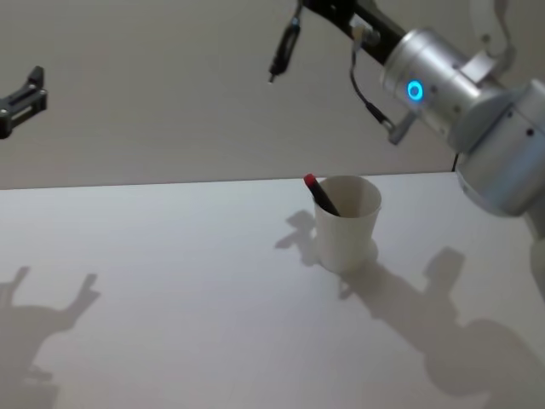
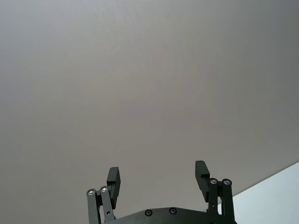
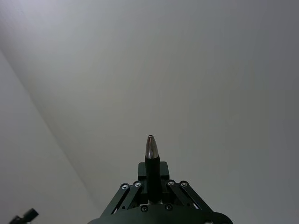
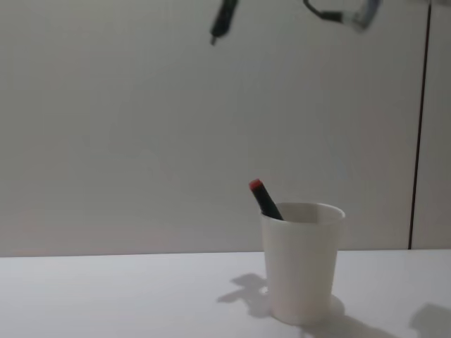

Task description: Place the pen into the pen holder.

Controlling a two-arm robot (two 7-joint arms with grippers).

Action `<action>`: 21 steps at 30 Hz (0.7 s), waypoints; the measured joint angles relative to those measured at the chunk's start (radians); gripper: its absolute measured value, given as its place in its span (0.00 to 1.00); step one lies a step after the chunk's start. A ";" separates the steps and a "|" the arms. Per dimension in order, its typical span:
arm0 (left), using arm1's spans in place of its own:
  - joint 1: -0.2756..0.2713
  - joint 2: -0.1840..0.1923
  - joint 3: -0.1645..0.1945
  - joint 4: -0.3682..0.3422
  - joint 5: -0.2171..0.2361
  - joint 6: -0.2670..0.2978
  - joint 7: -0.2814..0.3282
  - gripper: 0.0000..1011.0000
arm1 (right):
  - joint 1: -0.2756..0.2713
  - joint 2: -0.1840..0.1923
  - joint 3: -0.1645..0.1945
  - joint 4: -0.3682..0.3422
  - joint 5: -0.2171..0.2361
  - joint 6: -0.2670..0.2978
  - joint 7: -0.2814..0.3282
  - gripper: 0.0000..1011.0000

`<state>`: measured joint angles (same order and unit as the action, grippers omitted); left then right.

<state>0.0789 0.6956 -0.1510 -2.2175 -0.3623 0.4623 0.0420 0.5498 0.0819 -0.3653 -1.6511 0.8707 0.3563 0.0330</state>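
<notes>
the pen holder (image 1: 347,223) stands upright on the white table (image 1: 170,290). a dark marker with a red end (image 1: 319,192) leans inside it, its lower part hidden by the cup wall. high above the holder and a little left, the right gripper (image 1: 300,19) clamps a dark pen (image 1: 283,48), tip down. far left of the holder, the left gripper (image 2: 158,179) hangs with fingers spread, empty.

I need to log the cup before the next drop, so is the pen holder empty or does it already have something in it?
Not empty. The pen holder stands upright on the table with a red-capped pen leaning inside it, its cap poking above the rim.
</notes>
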 joint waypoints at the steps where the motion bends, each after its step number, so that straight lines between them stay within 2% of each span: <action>1: 0.003 0.002 -0.005 -0.002 -0.001 0.001 0.001 0.99 | -0.006 0.005 -0.001 -0.004 -0.015 -0.007 -0.002 0.13; 5: 0.018 0.014 -0.030 -0.012 -0.003 0.006 0.008 0.99 | -0.046 0.040 -0.007 -0.026 -0.088 -0.048 -0.012 0.13; 8: 0.024 0.019 -0.040 -0.016 -0.004 0.009 0.010 0.99 | -0.068 0.057 -0.011 -0.034 -0.125 -0.073 -0.016 0.13; 13: 0.035 0.026 -0.056 -0.023 -0.006 0.012 0.014 0.99 | -0.122 0.094 -0.023 -0.034 -0.219 -0.152 -0.020 0.13; 21: 0.044 0.033 -0.071 -0.029 -0.007 0.016 0.017 0.99 | -0.161 0.108 -0.047 0.017 -0.332 -0.272 0.006 0.13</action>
<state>0.1224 0.7288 -0.2222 -2.2461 -0.3693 0.4779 0.0595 0.3893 0.1897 -0.4124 -1.6337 0.5392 0.0838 0.0388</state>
